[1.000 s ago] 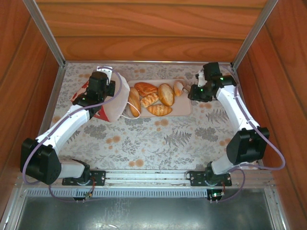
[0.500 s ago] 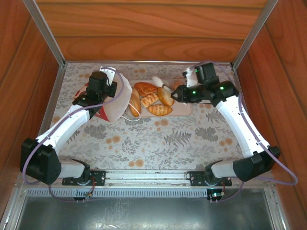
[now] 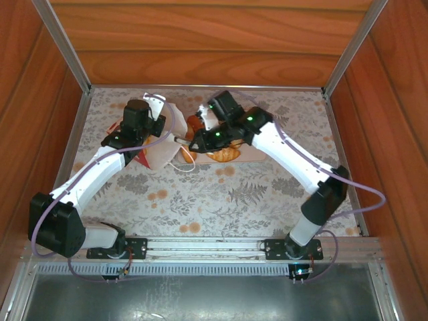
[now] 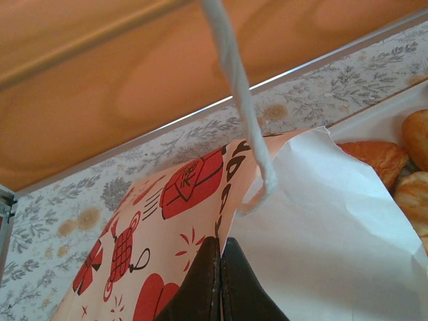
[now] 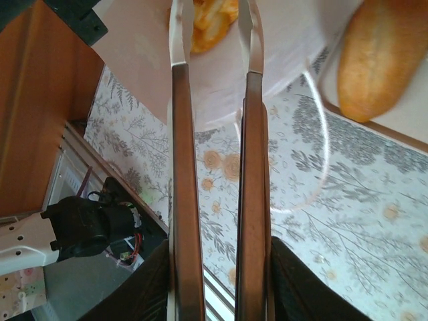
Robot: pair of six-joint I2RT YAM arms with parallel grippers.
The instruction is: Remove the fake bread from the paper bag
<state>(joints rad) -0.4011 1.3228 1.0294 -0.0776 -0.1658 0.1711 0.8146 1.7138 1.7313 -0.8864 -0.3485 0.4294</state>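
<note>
The paper bag (image 3: 159, 148) leans at the left of the pale pink tray (image 3: 253, 155), its mouth toward the tray. My left gripper (image 3: 142, 124) is shut on the bag's upper edge (image 4: 231, 200), between the red-printed face and the white side. A string handle (image 4: 235, 80) hangs in front. My right gripper (image 3: 202, 136) holds long tongs (image 5: 247, 154) pointed into the bag's mouth. The tong tips flank a yellow-orange piece of fake bread (image 5: 212, 19) inside the bag; I cannot tell whether they touch it. More fake bread (image 3: 226, 155) lies on the tray, and an oval loaf (image 5: 374, 60) sits beside the tongs.
Wooden walls (image 3: 200, 40) close the back and both sides, with metal posts at the corners. My right arm (image 3: 294, 160) stretches diagonally over the tray. The flowered tablecloth (image 3: 227, 194) runs to the rail (image 3: 200, 246) where the arm bases sit.
My right arm has swung left from the tray's right end, across the tray, to the bag's mouth, and the tongs have narrowed. My left gripper has kept its hold on the bag.
</note>
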